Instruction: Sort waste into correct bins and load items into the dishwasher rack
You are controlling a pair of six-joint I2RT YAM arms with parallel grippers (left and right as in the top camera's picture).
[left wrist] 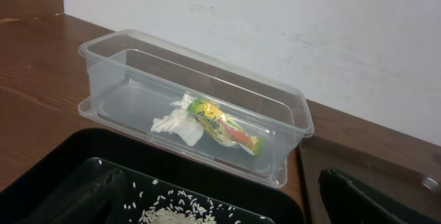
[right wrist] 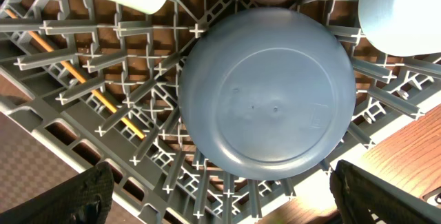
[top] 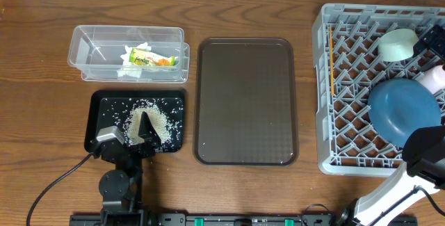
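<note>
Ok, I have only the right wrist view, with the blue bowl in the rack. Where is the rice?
Observer: The rice lies on the black tray, left of the brown tray.
Operator: And the wrapper?
Observer: In the clear tub, next to the tissue.
Operator: Is the left claw holding something?
Observer: No, it is open, over the rice.

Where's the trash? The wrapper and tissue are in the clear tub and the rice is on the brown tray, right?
No: the overhead view shows the rice on the black tray, not the brown tray. The wrapper and tissue are in the clear tub.
</note>
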